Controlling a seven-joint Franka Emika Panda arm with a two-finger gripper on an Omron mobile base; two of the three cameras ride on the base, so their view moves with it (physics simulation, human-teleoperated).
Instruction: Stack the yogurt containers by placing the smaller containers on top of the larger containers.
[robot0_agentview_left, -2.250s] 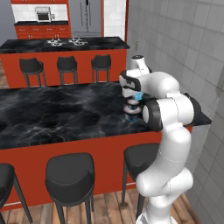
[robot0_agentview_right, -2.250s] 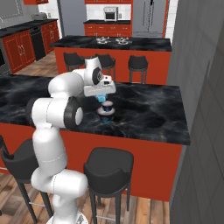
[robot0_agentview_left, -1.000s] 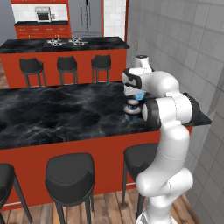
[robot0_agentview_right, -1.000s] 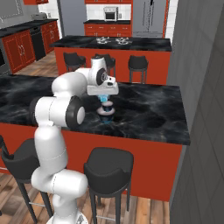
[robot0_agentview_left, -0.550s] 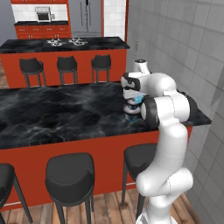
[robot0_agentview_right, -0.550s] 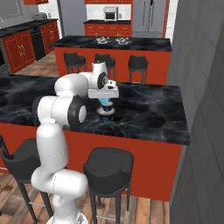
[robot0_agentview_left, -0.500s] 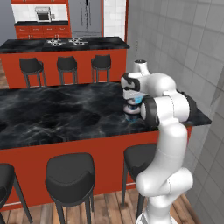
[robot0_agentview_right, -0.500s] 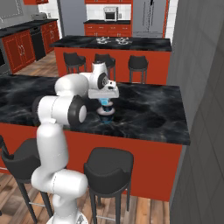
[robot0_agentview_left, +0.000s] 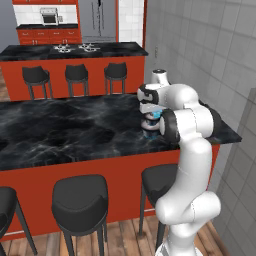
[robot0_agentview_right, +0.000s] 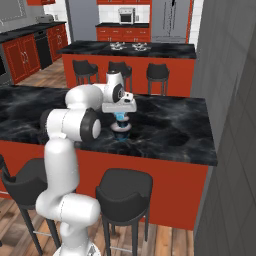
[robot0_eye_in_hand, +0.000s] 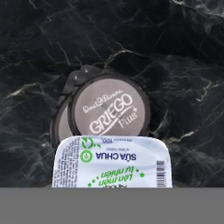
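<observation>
My gripper (robot0_agentview_left: 151, 111) (robot0_agentview_right: 121, 112) points down over the black marble counter, shut on the light-blue cup (robot0_agentview_left: 155, 114) (robot0_agentview_right: 121, 117). In the hand view that cup's white and blue lid (robot0_eye_in_hand: 112, 162) lies at the bottom and hides the fingertips. Just below it stands a dark cup with a grey "Griego" lid (robot0_eye_in_hand: 109, 111). That cup sits on the wider tub (robot0_eye_in_hand: 60, 127), whose lid peeks out on the left. From the base the two read as one short stack (robot0_agentview_left: 150, 130) (robot0_agentview_right: 121, 132). No gap shows between the held cup and the stack.
The marble counter (robot0_agentview_left: 65, 130) (robot0_agentview_right: 170, 125) stretches left with free room; its front edge is close to the stack. Black stools (robot0_agentview_left: 80, 192) (robot0_agentview_right: 122, 187) stand below it. A grey tiled wall (robot0_agentview_left: 215, 60) rises on the right. A second island with a cooktop (robot0_agentview_left: 75, 50) lies behind.
My gripper has come down with the light-blue cup, closer to the top of the stack. The stack has not moved.
</observation>
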